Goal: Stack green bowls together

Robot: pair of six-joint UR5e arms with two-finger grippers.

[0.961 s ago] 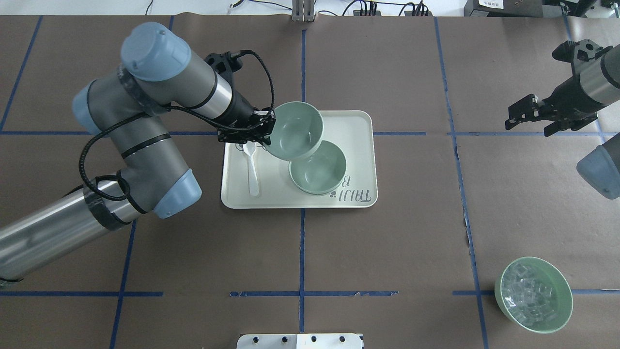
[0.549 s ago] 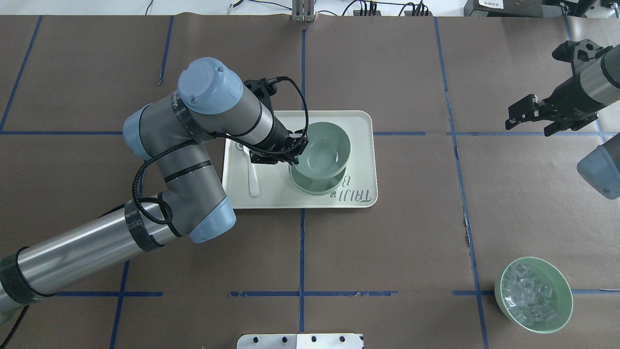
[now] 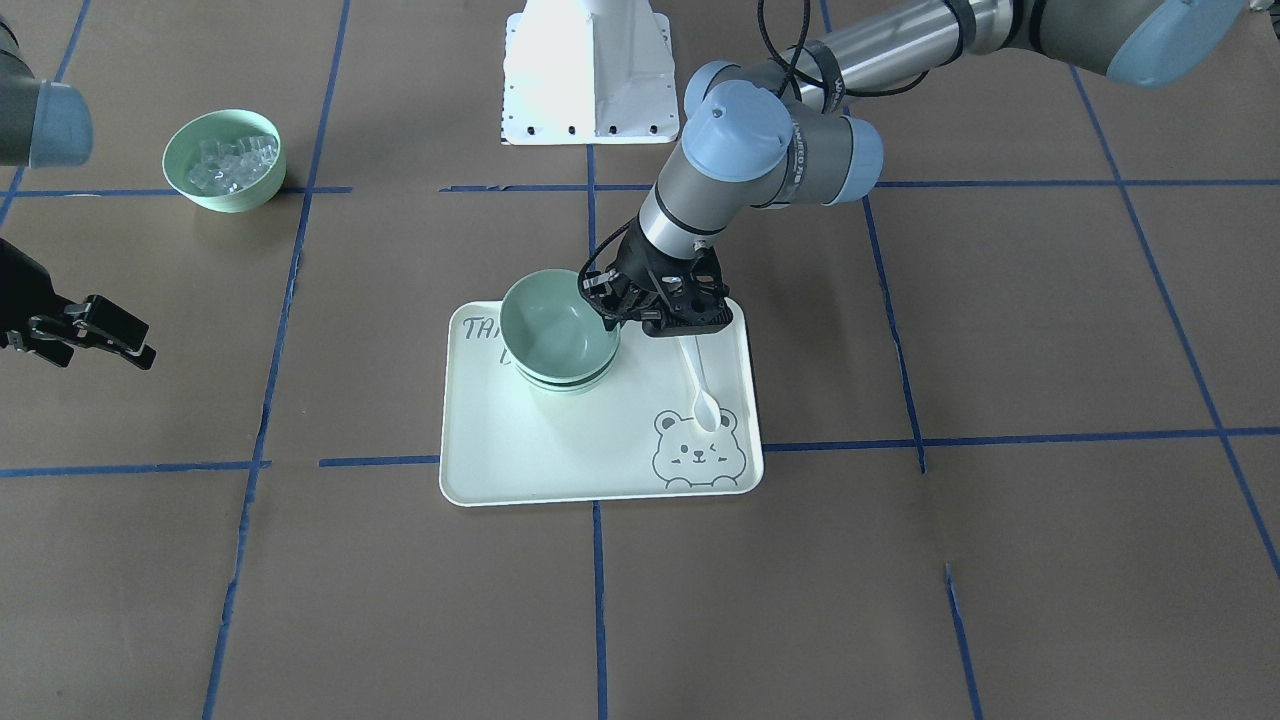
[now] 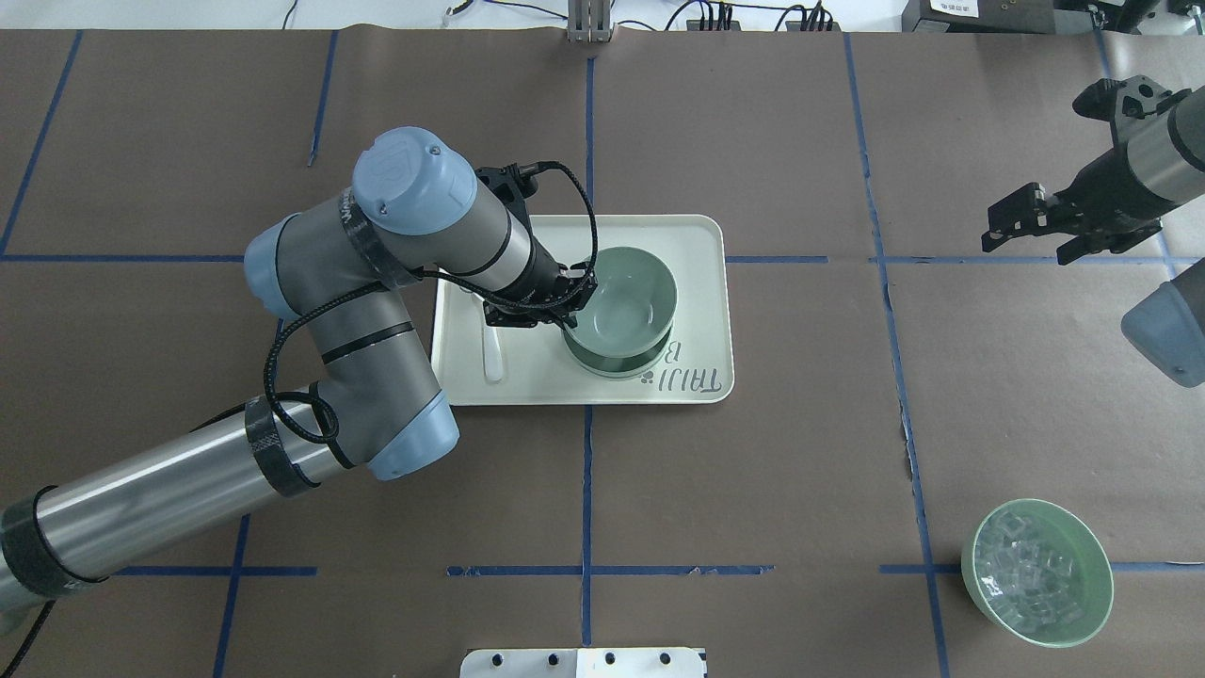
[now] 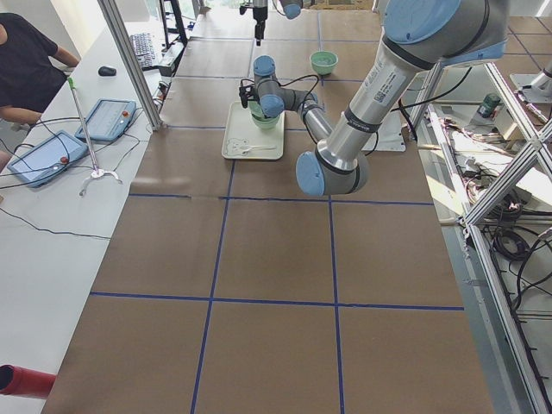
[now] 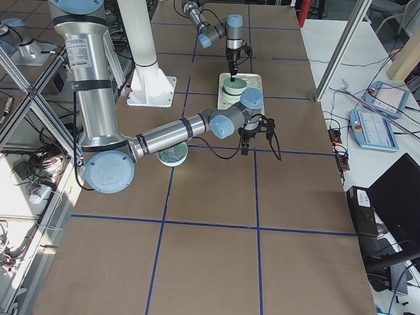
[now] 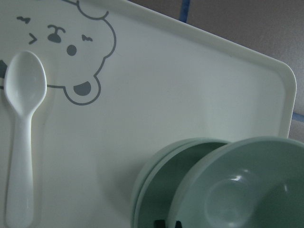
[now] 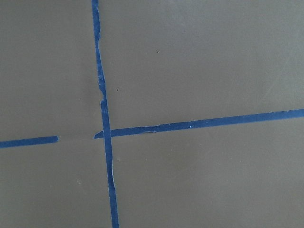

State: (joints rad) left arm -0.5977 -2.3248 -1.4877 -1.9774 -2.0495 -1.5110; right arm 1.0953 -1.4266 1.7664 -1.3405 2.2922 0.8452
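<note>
Left gripper (image 4: 576, 298) was clamped on the rim of the top green bowl (image 4: 626, 299) on the arm's side, seemingly one jaw inside the wall and one outside. That bowl sat tilted, partly down in the nested green bowls (image 7: 154, 190) on the tray (image 4: 697, 247); couldn't tell if it was fully seated. A white spoon (image 4: 491, 350) lay just beside the wrist. Right gripper (image 4: 1031, 231) hung well apart, jaws spread, holding nothing. The bowls looked like light, stiff, smooth plastic, probably slippery. A rim pinch is the obvious hold, but a tilted release could leave the top one cocked.
</note>
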